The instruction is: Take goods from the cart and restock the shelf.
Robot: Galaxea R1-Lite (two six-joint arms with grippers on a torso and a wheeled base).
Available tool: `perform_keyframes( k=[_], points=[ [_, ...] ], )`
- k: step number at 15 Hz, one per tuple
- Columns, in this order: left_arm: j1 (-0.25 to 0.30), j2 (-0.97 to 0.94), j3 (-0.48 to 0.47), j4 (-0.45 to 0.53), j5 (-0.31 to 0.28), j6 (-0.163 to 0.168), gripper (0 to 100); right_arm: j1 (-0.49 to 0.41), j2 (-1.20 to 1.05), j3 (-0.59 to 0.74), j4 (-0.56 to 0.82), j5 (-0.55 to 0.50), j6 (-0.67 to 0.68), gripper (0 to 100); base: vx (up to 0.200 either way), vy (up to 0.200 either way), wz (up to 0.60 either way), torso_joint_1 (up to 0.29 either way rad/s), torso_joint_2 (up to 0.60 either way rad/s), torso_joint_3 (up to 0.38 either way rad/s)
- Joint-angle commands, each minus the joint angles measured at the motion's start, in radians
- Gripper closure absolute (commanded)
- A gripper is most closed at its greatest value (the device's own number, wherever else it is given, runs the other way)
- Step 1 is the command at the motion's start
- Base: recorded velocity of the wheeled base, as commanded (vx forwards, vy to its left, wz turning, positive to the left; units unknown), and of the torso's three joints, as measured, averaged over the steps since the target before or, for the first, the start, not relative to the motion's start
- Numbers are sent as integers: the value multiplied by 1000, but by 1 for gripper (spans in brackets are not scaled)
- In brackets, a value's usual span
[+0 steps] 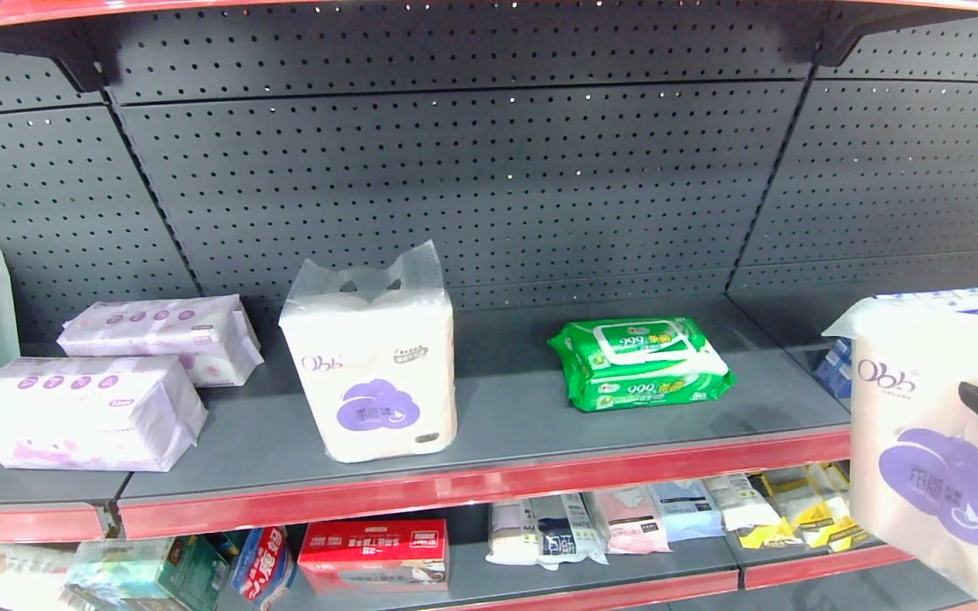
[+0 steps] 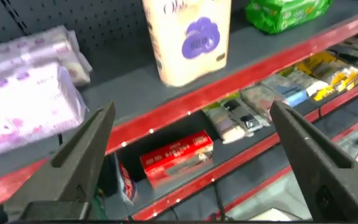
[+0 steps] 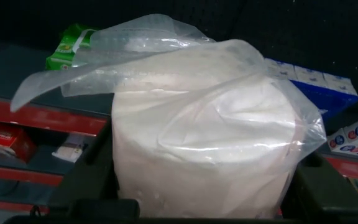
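The head view looks forward and a little down, from close in front, at the grey shelf (image 1: 523, 407) and the lower shelf (image 1: 463, 581) beneath it. The left wrist view looks out past the left gripper (image 2: 192, 107), tilted, at the front edge of the same shelves from nearer; it shares with the head view the standing tissue pack (image 1: 374, 373), the green wipes (image 1: 642, 361) and the red box (image 1: 374, 553). The right wrist view sits hard against the held pack (image 3: 204, 137), facing the shelf, the green wipes behind it

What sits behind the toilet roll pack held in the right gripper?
Blue and white boxes on the shelf. The held pack covers most of them, so their number cannot be seen.
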Motion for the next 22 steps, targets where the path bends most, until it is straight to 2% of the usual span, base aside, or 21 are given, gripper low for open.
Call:
perform_keyframes(
  k=[1,7,9,16,18,22],
  points=[
    [1,-26,26,-2,-1,1,0,-3,19,-10,-1,0,-1,100,0,0,0,0,0,0],
    [2,-93,86,5,13,-1,0,-3,48,-60,0,-1,-1,100,0,0,0,0,0,0],
    [2,-107,98,17,36,1,0,-3,66,-94,0,-1,-1,100,0,0,0,0,0,0],
    [2,-107,120,12,47,4,0,-3,79,-134,-1,-1,-11,100,0,0,0,0,0,0],
    [2,-107,125,12,47,22,0,-3,89,-154,-1,-1,-11,100,0,0,0,0,0,0],
    [2,-107,148,12,48,39,0,-4,102,-160,-1,-1,-11,100,0,0,0,0,0,0]
  ],
)
